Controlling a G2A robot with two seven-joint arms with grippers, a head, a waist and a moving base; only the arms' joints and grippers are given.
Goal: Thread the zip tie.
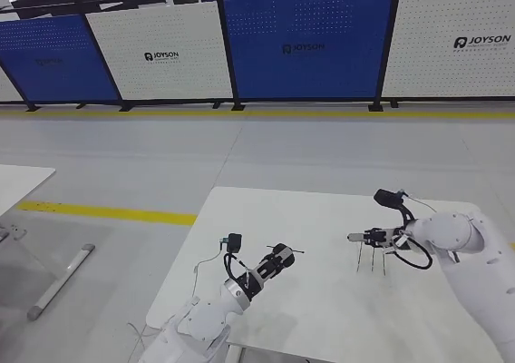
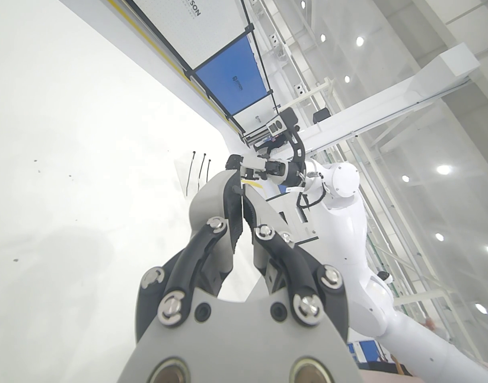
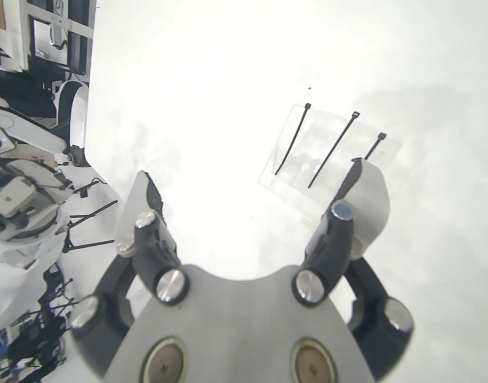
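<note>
left pincer (image 2: 241, 193) clamped on a zip tie (image 2: 238, 189), held up off the desk (image 3: 228, 61), both ends sticking out past the fingers

right pincer (image 3: 252, 171) wide open, empty, low over three loose ties (image 3: 332, 149) on a clear sheet (image 3: 308, 149), one finger covering the end of the nearest tie

risks imo: the tie is thin and springy, so the tail may miss the head slot; it may twist or slip in the grip; the open pincer could nudge the sheet and scatter the loose ties
</note>
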